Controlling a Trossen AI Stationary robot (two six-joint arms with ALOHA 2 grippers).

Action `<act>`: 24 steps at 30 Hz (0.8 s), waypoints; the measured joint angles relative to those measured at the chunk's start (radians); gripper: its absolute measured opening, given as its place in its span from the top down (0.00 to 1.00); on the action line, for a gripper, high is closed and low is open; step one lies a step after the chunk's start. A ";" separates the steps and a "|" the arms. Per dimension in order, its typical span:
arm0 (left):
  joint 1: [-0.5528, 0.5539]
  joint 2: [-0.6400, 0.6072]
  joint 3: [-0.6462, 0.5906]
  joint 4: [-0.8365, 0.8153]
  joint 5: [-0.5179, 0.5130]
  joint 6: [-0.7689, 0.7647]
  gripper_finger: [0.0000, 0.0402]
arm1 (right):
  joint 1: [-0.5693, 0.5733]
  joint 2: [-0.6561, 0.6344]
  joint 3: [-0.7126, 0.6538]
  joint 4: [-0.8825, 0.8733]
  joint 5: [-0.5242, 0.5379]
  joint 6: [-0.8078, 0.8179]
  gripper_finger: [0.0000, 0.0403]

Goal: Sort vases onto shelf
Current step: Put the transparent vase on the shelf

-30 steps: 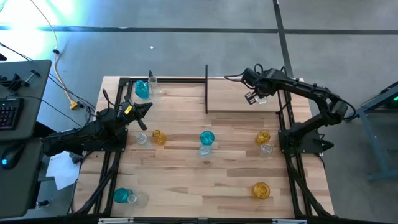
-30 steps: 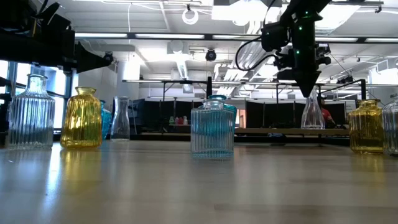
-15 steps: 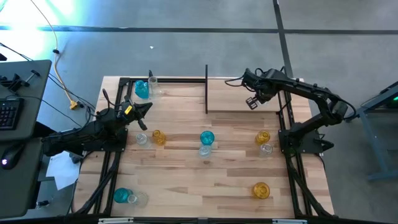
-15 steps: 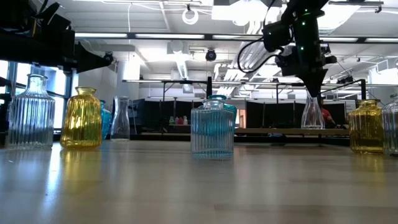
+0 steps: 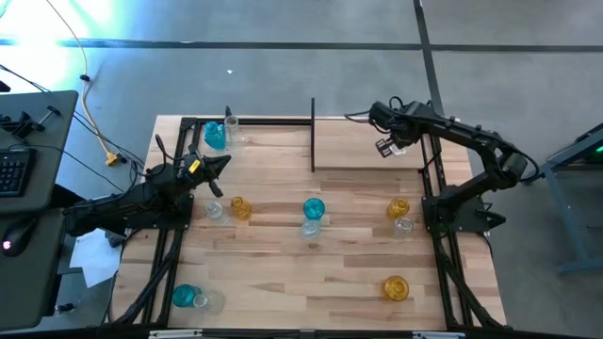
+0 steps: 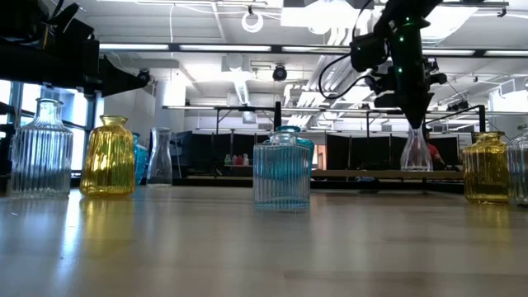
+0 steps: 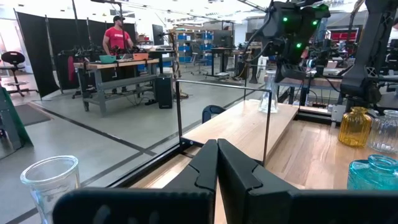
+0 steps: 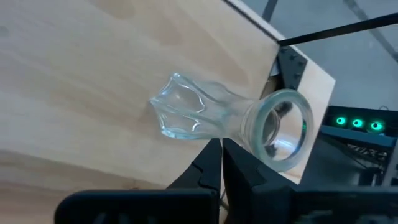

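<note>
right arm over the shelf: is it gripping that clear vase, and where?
Nothing held. The right gripper is shut beside the clear vase's neck, not around it; the vase stands on the shelf.

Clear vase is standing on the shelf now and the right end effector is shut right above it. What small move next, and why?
Probably lift the right end effector straight up, clear of the clear vase. The vase stands upright on the shelf, seemingly released, with the shut fingers beside its rim; a sideways move could tip it. The left end effector waits, shut, near the table's left edge.
</note>
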 joint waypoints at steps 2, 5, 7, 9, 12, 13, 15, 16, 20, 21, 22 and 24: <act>0.000 0.000 0.000 0.000 0.000 0.000 1.00 | -0.010 0.000 0.000 0.014 0.013 -0.014 1.00; 0.000 0.000 0.000 0.000 0.000 0.000 1.00 | -0.022 0.000 0.000 0.046 0.038 -0.038 1.00; 0.000 0.000 0.000 0.000 0.000 0.000 1.00 | -0.024 0.001 0.002 0.053 0.034 -0.058 1.00; 0.000 0.000 0.000 0.000 0.000 0.000 1.00 | -0.023 0.001 0.019 0.022 0.001 -0.069 1.00; 0.000 0.000 0.000 0.000 0.000 0.000 1.00 | -0.014 0.001 0.038 -0.036 -0.060 -0.054 1.00; 0.000 0.000 0.000 0.000 0.000 0.000 1.00 | -0.014 0.001 0.039 -0.051 -0.070 -0.050 1.00; 0.000 0.000 0.000 0.000 0.000 0.000 1.00 | -0.017 0.001 0.037 -0.062 -0.066 -0.043 1.00; 0.000 0.000 0.000 0.000 0.000 0.000 1.00 | -0.021 0.001 0.032 -0.058 -0.059 -0.043 1.00; 0.000 0.000 0.000 0.000 0.000 0.000 1.00 | -0.029 0.001 0.018 -0.016 -0.014 -0.041 1.00; 0.000 0.000 0.000 0.000 0.000 0.000 1.00 | -0.031 0.001 0.016 -0.012 -0.012 -0.041 1.00; 0.000 0.000 0.000 0.000 0.000 0.000 1.00 | -0.035 0.001 0.016 -0.006 -0.012 -0.042 1.00; 0.000 0.000 0.000 0.000 0.000 0.000 1.00 | -0.042 0.001 0.016 0.019 -0.007 -0.046 1.00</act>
